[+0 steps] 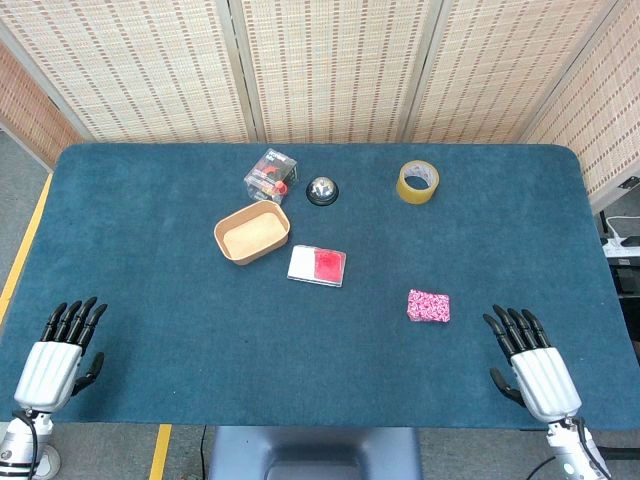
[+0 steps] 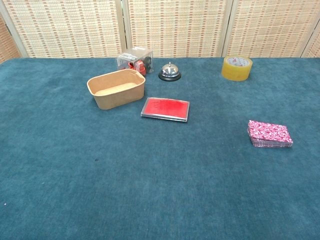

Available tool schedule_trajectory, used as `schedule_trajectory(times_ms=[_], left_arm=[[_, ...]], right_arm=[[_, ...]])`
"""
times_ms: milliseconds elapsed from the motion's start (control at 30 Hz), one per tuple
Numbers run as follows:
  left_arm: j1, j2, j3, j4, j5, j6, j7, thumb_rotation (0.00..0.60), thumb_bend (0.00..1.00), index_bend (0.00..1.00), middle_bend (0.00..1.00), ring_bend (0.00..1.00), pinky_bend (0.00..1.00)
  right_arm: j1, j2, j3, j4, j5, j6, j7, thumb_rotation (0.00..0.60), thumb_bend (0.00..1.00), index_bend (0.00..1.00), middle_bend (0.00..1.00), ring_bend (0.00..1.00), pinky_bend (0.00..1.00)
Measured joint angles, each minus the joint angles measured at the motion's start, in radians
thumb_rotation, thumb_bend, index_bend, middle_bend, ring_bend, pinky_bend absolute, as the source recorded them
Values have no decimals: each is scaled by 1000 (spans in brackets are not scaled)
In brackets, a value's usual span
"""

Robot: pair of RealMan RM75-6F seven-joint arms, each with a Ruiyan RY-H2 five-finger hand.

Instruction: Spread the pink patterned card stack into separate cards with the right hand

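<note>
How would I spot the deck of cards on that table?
Start at the roll of tape near the blue table's far edge and come toward the robot's right hand. The card stack lies alone there, the only pink speckled block.

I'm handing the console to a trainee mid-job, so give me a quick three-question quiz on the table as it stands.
1. True or false: the right hand already touches the pink patterned card stack.
2. Which object lies nearest the tan oval paper bowl: A the yellow tape roll, B the flat red-and-white case, C the card stack?
3. What sits between the clear plastic box and the tape roll?

Key: 1 false; 2 B; 3 the silver desk bell.
</note>
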Motion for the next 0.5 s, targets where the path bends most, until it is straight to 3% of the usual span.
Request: schedule_trajectory(times_ms=[300,500], left_arm=[[0,11,-5,-6,8,13,-29,600,455,0,0,0,13],[-10,23,-3,-10,25,9,-63,600,454,0,0,0,13]], right_arm=[[22,-15,13,9,28,-44,13,600,289,0,0,0,0],[81,-33,58,-2,107,-156,-33,600,288,0,0,0,0]])
